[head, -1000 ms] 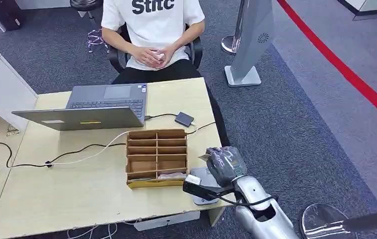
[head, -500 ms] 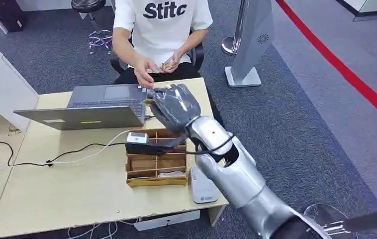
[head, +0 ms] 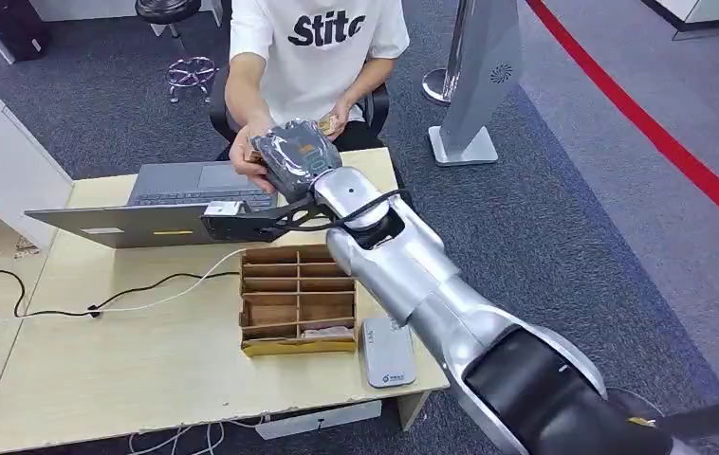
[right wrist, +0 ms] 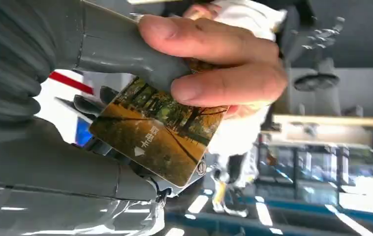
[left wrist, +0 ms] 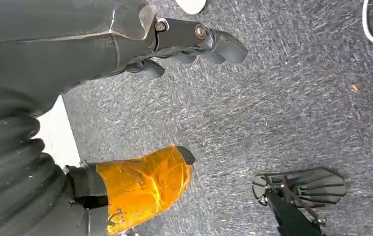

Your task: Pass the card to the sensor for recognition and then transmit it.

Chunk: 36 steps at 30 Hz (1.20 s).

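**One card, held by the robot and a person at once**

One card [right wrist: 157, 130], flat and glossy with a printed picture of autumn trees, sits in the right hand [head: 291, 156], pinched between its thick grey thumb and darker fingers. A person's hand [right wrist: 219, 64] grips the same card from the other side, above the far edge of the table [head: 147, 370].

The left hand [left wrist: 140, 73] hangs over grey carpet, fingers apart, holding nothing.

On the pale wooden table stand one grey laptop [head: 171, 204], one rounded grey card reader [head: 387, 351] near the front edge, and one cardboard organiser [head: 299, 299] divided into slots. One front slot holds a few cards; what the other slots hold cannot be told.
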Each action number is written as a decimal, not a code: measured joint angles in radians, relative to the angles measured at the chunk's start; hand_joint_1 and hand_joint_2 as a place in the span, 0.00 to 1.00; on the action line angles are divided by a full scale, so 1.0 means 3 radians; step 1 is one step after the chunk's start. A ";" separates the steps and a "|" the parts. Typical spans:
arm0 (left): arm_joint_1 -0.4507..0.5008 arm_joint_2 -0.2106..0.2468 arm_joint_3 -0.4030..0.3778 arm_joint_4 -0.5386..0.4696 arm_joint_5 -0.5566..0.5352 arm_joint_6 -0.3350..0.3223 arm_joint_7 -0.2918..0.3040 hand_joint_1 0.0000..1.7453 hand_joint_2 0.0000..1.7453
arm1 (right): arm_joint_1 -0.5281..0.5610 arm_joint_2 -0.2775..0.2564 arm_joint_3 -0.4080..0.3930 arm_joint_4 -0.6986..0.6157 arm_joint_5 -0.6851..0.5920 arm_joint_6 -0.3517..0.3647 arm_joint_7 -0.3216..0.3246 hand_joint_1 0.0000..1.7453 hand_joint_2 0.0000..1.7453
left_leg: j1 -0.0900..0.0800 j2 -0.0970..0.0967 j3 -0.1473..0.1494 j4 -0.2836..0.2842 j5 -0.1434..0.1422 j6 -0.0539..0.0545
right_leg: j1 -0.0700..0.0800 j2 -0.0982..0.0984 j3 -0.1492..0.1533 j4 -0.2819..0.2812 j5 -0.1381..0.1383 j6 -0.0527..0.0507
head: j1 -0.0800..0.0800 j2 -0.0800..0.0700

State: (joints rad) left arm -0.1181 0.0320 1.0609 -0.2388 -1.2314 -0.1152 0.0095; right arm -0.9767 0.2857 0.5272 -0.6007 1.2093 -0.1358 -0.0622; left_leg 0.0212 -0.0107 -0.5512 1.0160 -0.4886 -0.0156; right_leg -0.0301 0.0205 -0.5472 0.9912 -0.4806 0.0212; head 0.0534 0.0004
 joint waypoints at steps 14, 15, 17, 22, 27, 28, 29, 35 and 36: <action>0.0032 -0.0025 0.0004 0.0000 0.0043 0.0080 -0.0126 0.00 1.00 | 0.0258 0.0088 0.0050 -0.0119 -0.0083 -0.0106 -0.0535 0.00 1.00 | 0.0000 0.0002 -0.0003 0.0000 -0.0008 -0.0003 | 0.0000 0.0004 -0.0005 -0.0002 -0.0004 0.0000 | 0.0001 0.0000; 0.0069 -0.0029 0.0016 0.0000 0.0093 0.0095 -0.0130 0.00 1.00 | 0.0523 0.0024 0.0185 -0.0664 -0.0209 -0.0107 -0.0575 0.00 1.00 | 0.0000 0.0004 -0.0003 0.0000 -0.0008 -0.0003 | 0.0000 0.0003 -0.0007 -0.0004 -0.0004 0.0000 | 0.0000 0.0000; 0.0094 -0.0032 0.0038 0.0000 0.0109 0.0107 -0.0131 0.00 1.00 | 0.0725 -0.0074 0.0294 -0.1099 -0.0290 -0.0111 -0.0576 0.00 1.00 | 0.0000 0.0002 -0.0004 0.0000 -0.0008 -0.0003 | 0.0000 0.0002 -0.0006 -0.0004 -0.0004 0.0000 | 0.0000 0.0000; 0.0114 -0.0042 0.0104 0.0000 0.0177 0.0122 -0.0128 0.00 1.00 | 0.1194 -0.0378 0.0569 -0.2067 -0.0332 -0.0309 -0.0575 0.00 1.00 | 0.0000 0.0002 -0.0004 0.0000 -0.0009 -0.0002 | 0.0000 0.0002 -0.0005 -0.0007 -0.0004 0.0000 | 0.0001 0.0000; 0.0129 -0.0044 0.0188 0.0000 0.0244 0.0141 -0.0109 0.00 1.00 | 0.1702 -0.0713 0.0736 -0.2731 -0.0406 -0.0476 -0.0626 0.00 1.00 | -0.0001 0.0001 -0.0004 0.0000 -0.0013 0.0000 | 0.0000 0.0001 -0.0004 -0.0008 -0.0004 0.0000 | 0.0001 0.0000; 0.0135 -0.0044 0.0205 0.0000 0.0255 0.0147 -0.0106 0.00 1.00 | 0.1805 -0.0759 0.0750 -0.2813 -0.0421 -0.0506 -0.0640 0.00 1.00 | 0.0000 0.0002 -0.0003 0.0000 -0.0014 -0.0001 | 0.0000 0.0002 -0.0004 -0.0008 -0.0004 0.0000 | 0.0000 0.0000; 0.0138 -0.0045 0.0216 0.0000 0.0270 0.0155 -0.0103 0.00 1.00 | 0.1913 -0.0794 0.0759 -0.2867 -0.0439 -0.0544 -0.0664 0.00 1.00 | 0.0000 0.0003 -0.0004 0.0000 -0.0014 -0.0001 | 0.0000 0.0001 -0.0004 -0.0008 -0.0005 0.0000 | 0.0000 0.0000; 0.0140 -0.0048 0.0304 0.0000 0.0300 0.0186 -0.0074 0.00 1.00 | 0.2328 -0.0907 0.0832 -0.2897 -0.0393 -0.0571 -0.0654 0.00 1.00 | 0.0000 0.0003 -0.0003 -0.0001 -0.0014 -0.0002 | 0.0001 0.0002 -0.0004 -0.0007 -0.0006 -0.0002 | 0.0000 0.0000; 0.0139 -0.0050 0.0314 0.0000 0.0301 0.0186 -0.0072 0.00 1.00 | 0.2366 -0.0914 0.0843 -0.2882 -0.0409 -0.0570 -0.0656 0.00 1.00 | 0.0000 0.0003 -0.0003 -0.0001 -0.0014 -0.0002 | 0.0001 0.0002 -0.0004 -0.0007 -0.0006 -0.0002 | 0.0001 0.0000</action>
State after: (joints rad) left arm -0.0763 0.0172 1.1551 -0.2388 -1.1410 -0.0595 -0.0122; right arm -0.2670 0.0114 0.7801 -1.4653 1.0865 -0.3067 -0.2590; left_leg 0.0212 -0.0099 -0.5522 1.0156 -0.4927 -0.0161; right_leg -0.0299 0.0210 -0.5484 0.9893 -0.4826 0.0207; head 0.0538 0.0004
